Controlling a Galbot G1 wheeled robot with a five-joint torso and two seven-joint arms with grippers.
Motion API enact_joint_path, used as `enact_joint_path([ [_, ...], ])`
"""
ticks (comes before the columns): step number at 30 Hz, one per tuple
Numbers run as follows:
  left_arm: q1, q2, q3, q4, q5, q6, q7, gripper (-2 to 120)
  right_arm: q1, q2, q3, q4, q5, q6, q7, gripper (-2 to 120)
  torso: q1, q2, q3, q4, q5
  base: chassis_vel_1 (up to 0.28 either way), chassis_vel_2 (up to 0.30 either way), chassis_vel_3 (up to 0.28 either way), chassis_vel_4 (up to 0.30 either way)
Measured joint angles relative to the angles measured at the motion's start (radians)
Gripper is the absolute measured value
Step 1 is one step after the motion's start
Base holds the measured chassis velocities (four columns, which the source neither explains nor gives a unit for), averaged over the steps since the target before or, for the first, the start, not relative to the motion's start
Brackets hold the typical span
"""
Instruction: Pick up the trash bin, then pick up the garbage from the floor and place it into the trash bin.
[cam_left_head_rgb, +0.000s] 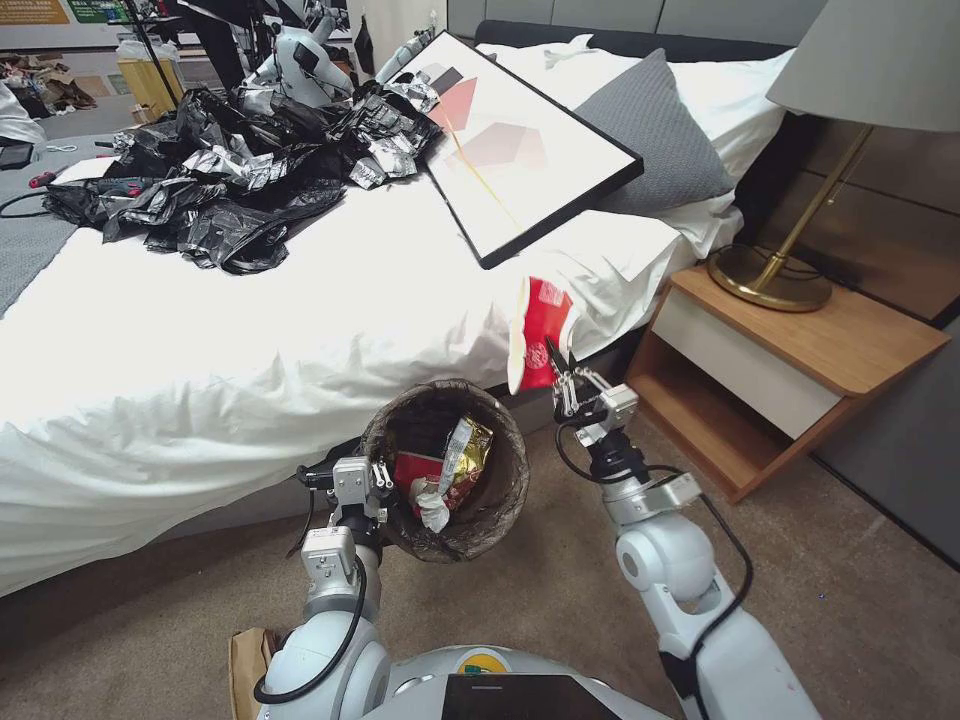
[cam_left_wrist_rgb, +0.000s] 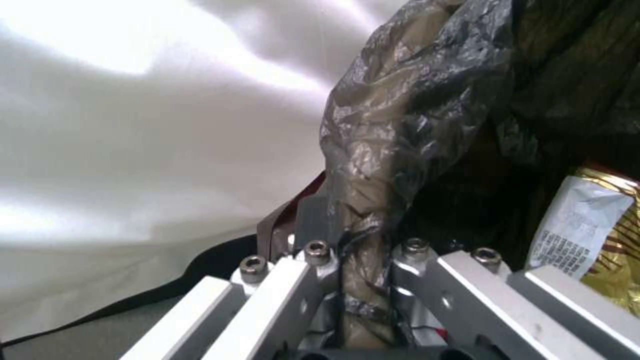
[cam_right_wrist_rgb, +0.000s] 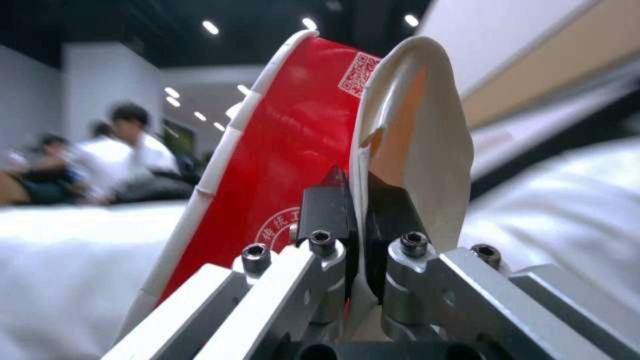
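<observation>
While the left gripper (cam_left_head_rgb: 383, 478) clamps the trash bin (cam_left_head_rgb: 500, 500) rim beside the bed (cam_left_head_rgb: 200, 330), the right gripper (cam_left_head_rgb: 562, 385) pinches a red-white paper cup (cam_left_head_rgb: 538, 335).

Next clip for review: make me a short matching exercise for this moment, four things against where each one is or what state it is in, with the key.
Things:
1. trash bin
2. red and white paper cup
3. gold snack wrapper
4. framed picture

Places or states:
A. lying inside the bin
B. lying on the bed
C. pinched by its wall in the right gripper
D. clamped at its bag-lined rim by the left gripper

Pairs: 1-D, 2-C, 3-A, 4-B
</observation>
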Motion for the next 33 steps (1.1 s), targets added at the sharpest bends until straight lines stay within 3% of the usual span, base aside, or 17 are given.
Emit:
enact_joint_path([
  [4, 0.000, 0.000, 0.000, 0.000, 0.000, 0.000, 0.000, 2, -0.018, -0.032, -0.031, 0.088, 0.039, 0.006, -0.056, 0, 0.000, 0.000, 0.000, 0.0000, -0.0001, 0.000, 0.000, 0.000, 0.000],
  [8, 0.000, 0.000, 0.000, 0.000, 0.000, 0.000, 0.000, 2, -0.031, -0.063, -0.082, 0.096, 0.018, 0.002, -0.066, 0, 0.000, 0.000, 0.000, -0.0001, -0.0001, 0.000, 0.000, 0.000, 0.000],
  [17, 0.000, 0.000, 0.000, 0.000, 0.000, 0.000, 0.000, 2, 0.003, -0.080, -0.199, -0.014, -0.059, -0.009, -0.058, 0, 0.000, 0.000, 0.000, 0.0001, -0.0001, 0.000, 0.000, 0.000, 0.000],
  [33, 0.000, 0.000, 0.000, 0.000, 0.000, 0.000, 0.000, 2, -0.031, -0.058, -0.255, -0.137, -0.122, 0.001, -0.047, 0, 0.000, 0.000, 0.000, 0.0000, -0.0001, 0.000, 0.000, 0.000, 0.000],
])
